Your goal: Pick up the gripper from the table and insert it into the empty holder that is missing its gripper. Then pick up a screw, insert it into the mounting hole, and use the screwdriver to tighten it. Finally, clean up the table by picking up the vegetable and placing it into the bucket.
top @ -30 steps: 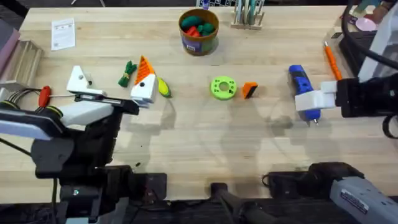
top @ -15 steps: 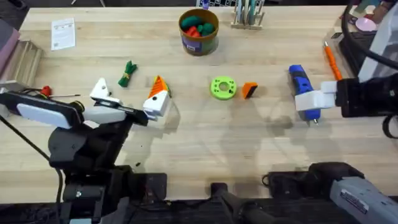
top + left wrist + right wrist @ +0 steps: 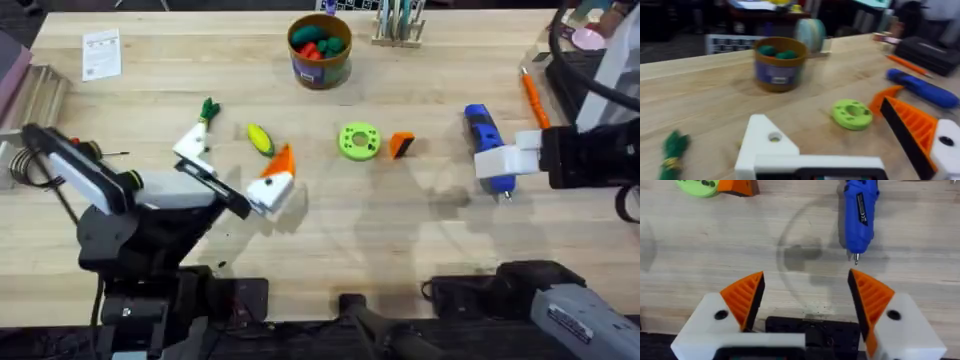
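Left gripper [image 3: 232, 168] gapes wide with nothing in it; one mount, the holder [image 3: 771, 143], carries no orange finger. The loose orange gripper [image 3: 401, 144] lies beside a green disc [image 3: 359, 140]. Right gripper [image 3: 807, 305] is wide open, empty, just short of the blue screwdriver [image 3: 859, 213].

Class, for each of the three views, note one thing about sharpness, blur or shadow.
Overhead: soft shadows fall on the table below the green disc. Left wrist: the bucket and the room behind it are blurred. Right wrist: the screwdriver is sharp, with a dark shadow patch on the wood beside it.
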`<act>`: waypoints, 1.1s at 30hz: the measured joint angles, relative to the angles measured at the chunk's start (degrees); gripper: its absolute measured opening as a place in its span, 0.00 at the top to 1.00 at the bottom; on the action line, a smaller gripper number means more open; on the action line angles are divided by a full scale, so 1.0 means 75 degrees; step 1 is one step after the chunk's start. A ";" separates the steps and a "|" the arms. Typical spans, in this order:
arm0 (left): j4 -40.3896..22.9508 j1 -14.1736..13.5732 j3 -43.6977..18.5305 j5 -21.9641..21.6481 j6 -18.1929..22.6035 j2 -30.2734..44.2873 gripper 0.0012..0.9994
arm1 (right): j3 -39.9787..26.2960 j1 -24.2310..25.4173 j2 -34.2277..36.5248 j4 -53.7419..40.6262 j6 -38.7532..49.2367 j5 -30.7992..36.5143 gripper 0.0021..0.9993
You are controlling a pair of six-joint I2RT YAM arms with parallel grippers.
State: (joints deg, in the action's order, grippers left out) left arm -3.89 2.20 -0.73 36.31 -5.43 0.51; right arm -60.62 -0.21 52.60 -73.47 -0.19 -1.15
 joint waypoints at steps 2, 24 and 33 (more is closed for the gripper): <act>-0.0062 -0.0003 -0.0001 0.0775 0.0001 0.0000 0.01 | 0.0000 0.0000 0.0003 0.0000 0.0000 0.0000 0.01; -0.0425 0.0000 -0.0023 0.3653 0.0706 0.0000 0.01 | 0.0000 0.0000 0.0001 0.0000 0.0000 0.0000 0.01; -0.0428 0.0000 -0.0023 0.3705 0.1225 0.0000 0.01 | 0.0000 0.0000 0.0000 0.0000 0.0000 0.0000 0.01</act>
State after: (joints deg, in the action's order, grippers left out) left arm -7.10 2.20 -0.91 64.10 3.76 0.51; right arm -60.62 -0.21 52.60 -73.47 -0.19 -1.15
